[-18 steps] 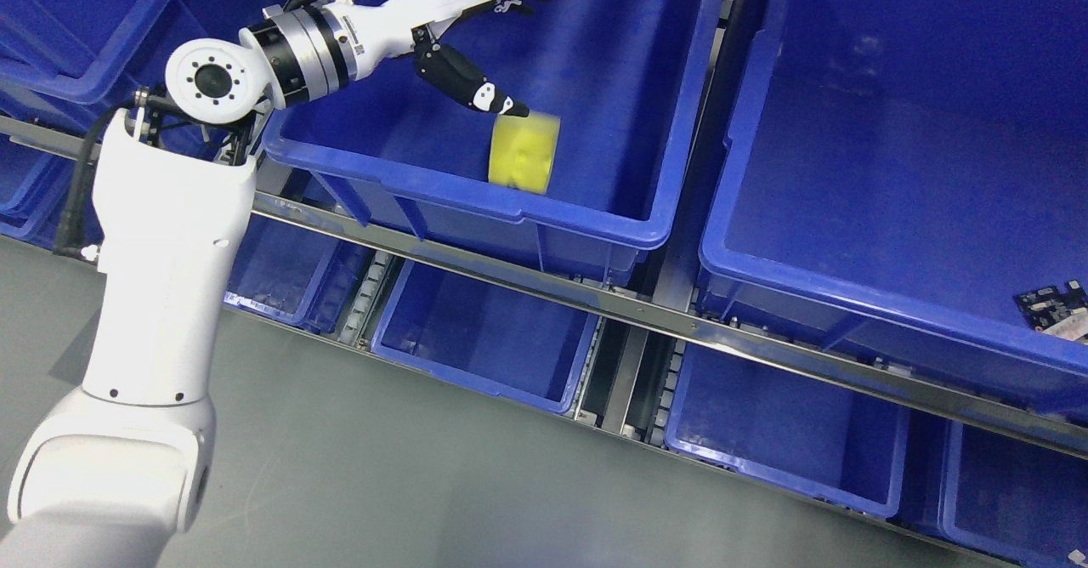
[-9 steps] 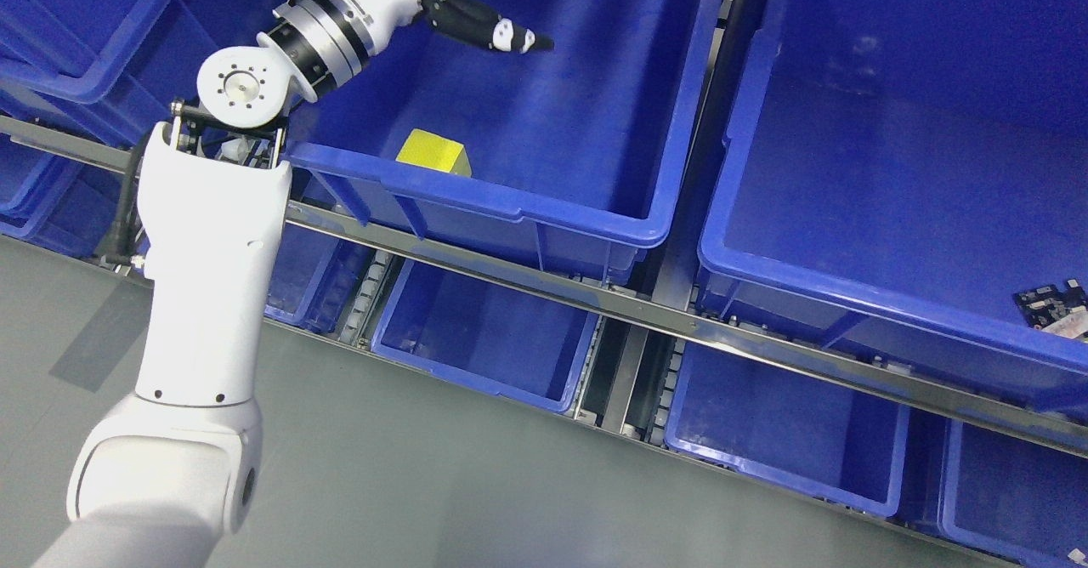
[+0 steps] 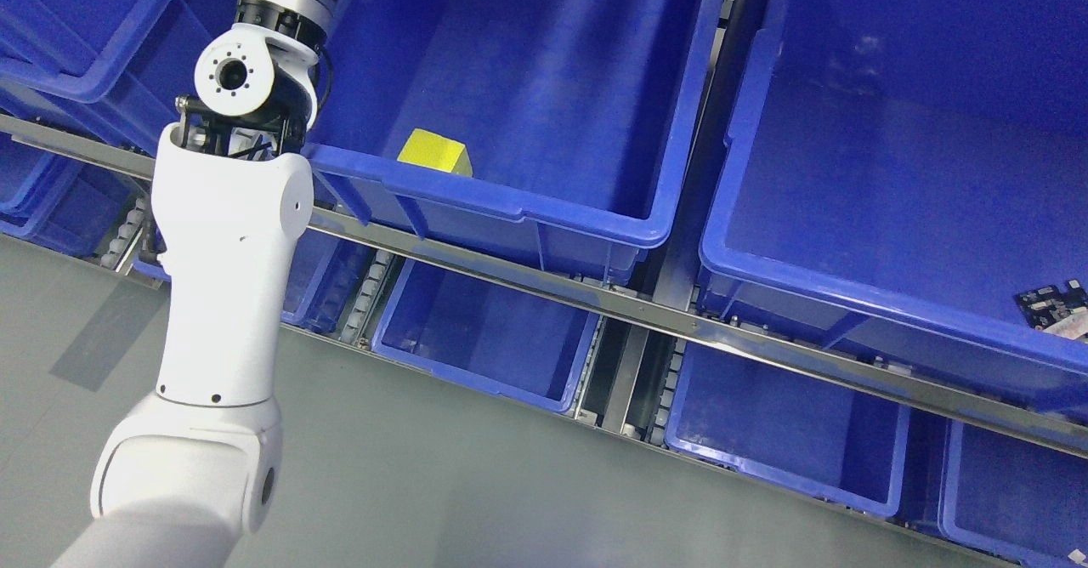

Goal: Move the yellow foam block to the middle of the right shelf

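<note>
The yellow foam block [image 3: 433, 151] lies in a large blue bin [image 3: 544, 211] on the middle shelf level, against the bin's near wall, partly hidden by the rim. My left arm [image 3: 225, 236] rises from the lower left and its wrist leaves the picture at the top edge, so the left hand is out of view. The right arm is not in view.
A second large blue bin [image 3: 765, 279] stands to the right, with a small circuit board [image 3: 1054, 306] at its right edge. Smaller blue bins [image 3: 476, 338] sit on the lower level behind a metal rail [image 3: 646, 313]. Grey floor [image 3: 425, 483] lies in front.
The block was falling from the open left hand a second ago and now rests at the bin's near wall. The left hand has risen out of the picture at the top.
</note>
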{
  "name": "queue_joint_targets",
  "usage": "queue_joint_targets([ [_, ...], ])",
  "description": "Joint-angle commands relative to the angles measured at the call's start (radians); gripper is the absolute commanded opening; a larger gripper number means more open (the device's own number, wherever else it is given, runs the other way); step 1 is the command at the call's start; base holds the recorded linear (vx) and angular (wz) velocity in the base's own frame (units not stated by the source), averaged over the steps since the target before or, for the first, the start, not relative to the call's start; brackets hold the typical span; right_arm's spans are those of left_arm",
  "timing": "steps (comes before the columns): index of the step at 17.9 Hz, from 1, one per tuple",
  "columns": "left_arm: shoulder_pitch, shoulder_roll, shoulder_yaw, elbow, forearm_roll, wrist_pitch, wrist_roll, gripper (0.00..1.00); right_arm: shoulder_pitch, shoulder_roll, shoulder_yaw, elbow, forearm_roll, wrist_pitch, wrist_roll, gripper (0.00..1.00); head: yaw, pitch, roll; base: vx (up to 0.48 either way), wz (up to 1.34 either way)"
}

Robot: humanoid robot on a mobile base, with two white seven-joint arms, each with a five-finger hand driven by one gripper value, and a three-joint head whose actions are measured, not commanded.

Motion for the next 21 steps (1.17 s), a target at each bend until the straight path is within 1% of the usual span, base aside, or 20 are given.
queue_joint_targets([
  [1,0.067,-0.009,-0.043,-0.165,0.140,0.124,0.015,1.00,0.002,-0.017,0.000,-0.017,0.003,0.001,0.001,1.00,0.0000,0.000,0.000,0.000,0.00],
  [6,0.225,-0.009,-0.020,-0.325,0.142,0.143,0.009,1.00,0.002,-0.017,0.000,-0.017,0.003,0.001,0.001,1.00,0.0000,0.000,0.000,0.000,0.00],
  [7,0.239,-0.009,-0.015,-0.328,0.140,0.143,0.009,1.00,0.002,-0.017,0.000,-0.017,0.003,0.001,0.001,1.00,0.0000,0.000,0.000,0.000,0.00],
  [16,0.244,-0.009,0.062,-0.328,0.140,0.146,0.009,1.00,0.002,-0.017,0.000,-0.017,0.003,0.001,0.001,1.00,0.0000,0.000,0.000,0.000,0.00],
  [18,0.244,-0.009,0.065,-0.328,0.140,0.181,0.009,1.00,0.002,-0.017,0.000,-0.017,0.003,0.001,0.001,1.00,0.0000,0.000,0.000,0.000,0.00],
  [21,0.242,-0.009,0.066,-0.328,0.140,0.198,0.011,1.00,0.002,-0.017,0.000,-0.017,0.003,0.001,0.001,1.00,0.0000,0.000,0.000,0.000,0.00],
])
